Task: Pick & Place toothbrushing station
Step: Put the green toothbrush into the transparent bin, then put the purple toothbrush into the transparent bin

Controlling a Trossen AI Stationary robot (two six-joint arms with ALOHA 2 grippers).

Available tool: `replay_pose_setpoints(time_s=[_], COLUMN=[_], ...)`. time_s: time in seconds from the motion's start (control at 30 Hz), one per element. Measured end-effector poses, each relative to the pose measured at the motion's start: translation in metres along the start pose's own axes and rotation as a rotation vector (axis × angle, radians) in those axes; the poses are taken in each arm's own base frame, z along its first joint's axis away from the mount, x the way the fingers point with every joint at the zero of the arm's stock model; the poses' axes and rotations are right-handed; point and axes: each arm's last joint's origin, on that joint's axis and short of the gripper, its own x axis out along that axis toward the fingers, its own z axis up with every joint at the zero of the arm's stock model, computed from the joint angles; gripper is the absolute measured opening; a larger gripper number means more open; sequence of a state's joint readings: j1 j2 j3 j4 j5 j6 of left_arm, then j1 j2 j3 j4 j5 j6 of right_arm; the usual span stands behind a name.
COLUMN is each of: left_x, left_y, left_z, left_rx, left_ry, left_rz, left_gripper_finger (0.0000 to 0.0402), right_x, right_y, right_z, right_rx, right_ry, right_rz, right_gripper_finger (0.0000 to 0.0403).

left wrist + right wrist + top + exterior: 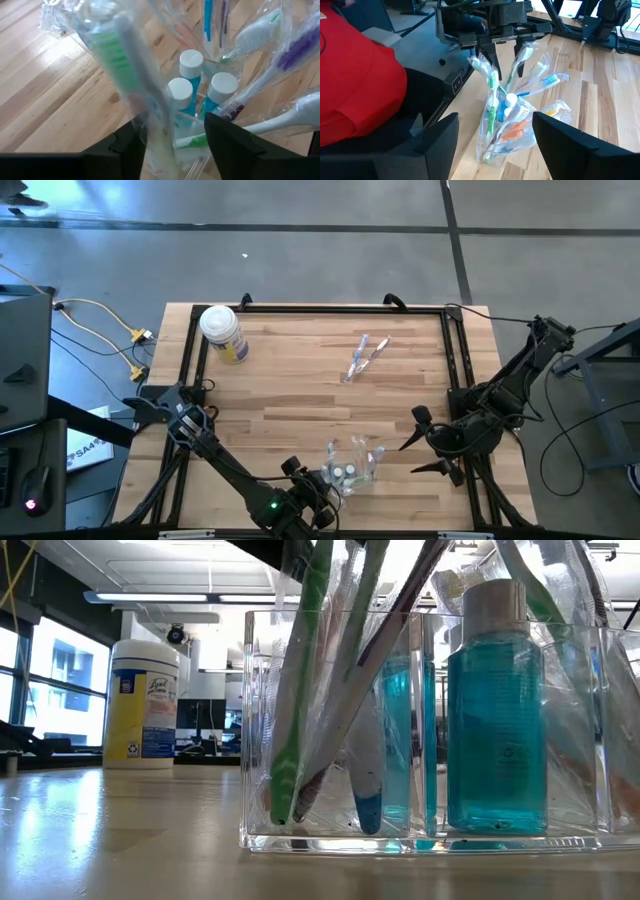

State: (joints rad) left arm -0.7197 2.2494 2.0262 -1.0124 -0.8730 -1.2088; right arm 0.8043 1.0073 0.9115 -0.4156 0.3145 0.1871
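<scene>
We see the wooden tabletop (300, 395) first, bordered by a black frame. Taking the clear holder (350, 472) as our landmark, it stands near the tabletop's front edge, roughly midway along it. From the low view we make out its see-through walls, with a teal-filled bottle (497, 710) with a pale cap standing inside among wrapped toothbrushes (512, 107) that fan upward out of it.

The left gripper (318, 492) sits just beside the holder, on its front-left side. In its own wrist view its fingers (227, 137) stand apart on either side of a wrapped green-and-white toothbrush (132, 85) that leans over the holder; we cannot tell whether they press on it or stand clear.

The right gripper (428, 448) waits to the right of the holder, near but apart from it, with its fingers spread wide and nothing between them.

The white-lidded yellow jar (224, 333) stands well apart from the holder, toward the far-left corner.

Two more wrapped toothbrushes (364, 357) lie crossed on the tabletop beyond the holder, toward the far edge.
</scene>
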Motion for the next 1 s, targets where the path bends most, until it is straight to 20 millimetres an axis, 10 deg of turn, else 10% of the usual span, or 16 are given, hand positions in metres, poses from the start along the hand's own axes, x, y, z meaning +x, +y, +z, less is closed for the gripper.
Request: replay_pose_setpoints(time_s=[0.6,1.0], left_x=[-0.037,-0.088], left_y=[0.007,0.044], left_z=[0.058,0.106], left_rx=[0.064,0.016], left_ry=[0.163,0.156], left_rz=[-0.109,-0.132], left_gripper_finger=[0.0214,0.0214], right_x=[-0.006,-0.063], right_y=[-0.005,-0.034], right_z=[0.002,0.004], right_rx=[0.009,0.018], right_ry=[-0.045,-0.199], right_rz=[-0.121,-0.532], right_gripper_finger=[0.0247,0.0247])
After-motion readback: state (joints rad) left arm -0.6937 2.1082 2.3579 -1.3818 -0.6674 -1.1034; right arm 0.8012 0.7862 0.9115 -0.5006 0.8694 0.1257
